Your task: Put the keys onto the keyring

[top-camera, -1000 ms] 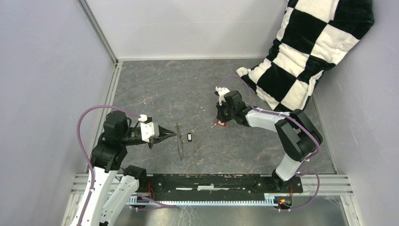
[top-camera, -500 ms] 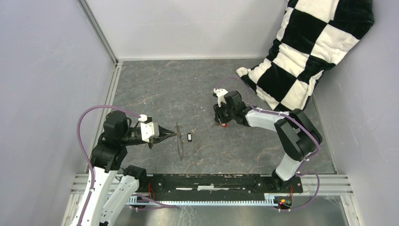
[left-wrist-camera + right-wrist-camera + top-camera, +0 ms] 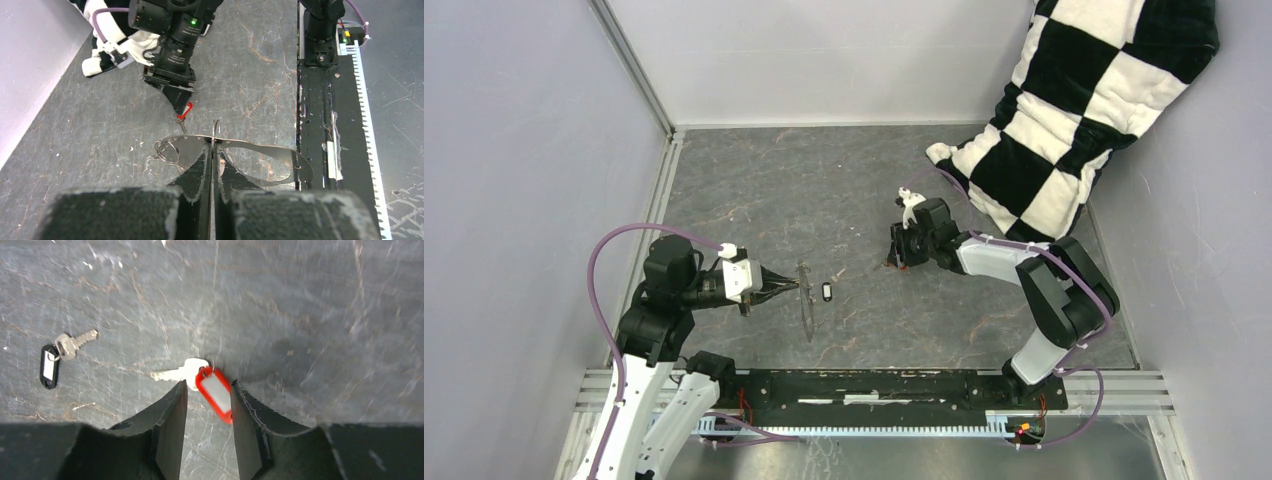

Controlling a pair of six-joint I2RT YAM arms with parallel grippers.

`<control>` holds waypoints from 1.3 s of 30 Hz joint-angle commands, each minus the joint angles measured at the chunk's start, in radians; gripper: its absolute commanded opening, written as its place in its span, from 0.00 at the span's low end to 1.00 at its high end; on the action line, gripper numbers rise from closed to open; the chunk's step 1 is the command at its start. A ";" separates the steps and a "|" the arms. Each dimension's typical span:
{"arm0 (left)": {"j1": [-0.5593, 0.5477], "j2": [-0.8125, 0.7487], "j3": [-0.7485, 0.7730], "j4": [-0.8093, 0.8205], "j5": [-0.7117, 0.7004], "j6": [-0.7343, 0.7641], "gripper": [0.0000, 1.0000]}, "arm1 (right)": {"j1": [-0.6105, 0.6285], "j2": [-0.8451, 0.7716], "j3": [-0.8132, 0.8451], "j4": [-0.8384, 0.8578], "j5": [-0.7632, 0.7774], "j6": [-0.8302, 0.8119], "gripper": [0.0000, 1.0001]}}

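Note:
My left gripper (image 3: 790, 290) is shut on the keyring (image 3: 805, 300), a thin grey metal oval held on edge well above the table. In the left wrist view the keyring (image 3: 265, 150) spreads to both sides of the closed fingertips (image 3: 200, 165), with small wire rings (image 3: 167, 150) at its left end. The black key (image 3: 826, 292) lies just right of the ring. My right gripper (image 3: 208, 386) stands open over the red key (image 3: 216, 392), whose red tag lies on the table between the fingers, close to the right one. The black key (image 3: 48, 366) lies far left there.
A black-and-white checkered cushion (image 3: 1084, 110) leans in the back right corner, close behind the right arm. Grey walls close in the left, back and right sides. A black rail (image 3: 874, 385) runs along the near table edge.
My right gripper has opened and let go of the red key, which now rests on the table; the wrist shifted slightly right. The left arm and keyring have not moved.

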 commanded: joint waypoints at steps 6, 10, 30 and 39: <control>-0.001 -0.008 0.025 0.018 0.010 0.012 0.02 | 0.011 -0.036 -0.047 0.065 0.037 0.163 0.41; -0.001 -0.008 0.027 0.018 0.009 0.012 0.02 | 0.017 -0.022 -0.039 0.069 0.052 0.156 0.40; -0.001 -0.014 0.028 0.018 0.008 0.008 0.02 | 0.047 -0.012 0.067 -0.039 0.092 -0.005 0.42; -0.001 -0.014 0.026 0.018 0.007 0.009 0.02 | 0.051 -0.007 0.027 -0.040 0.072 0.097 0.37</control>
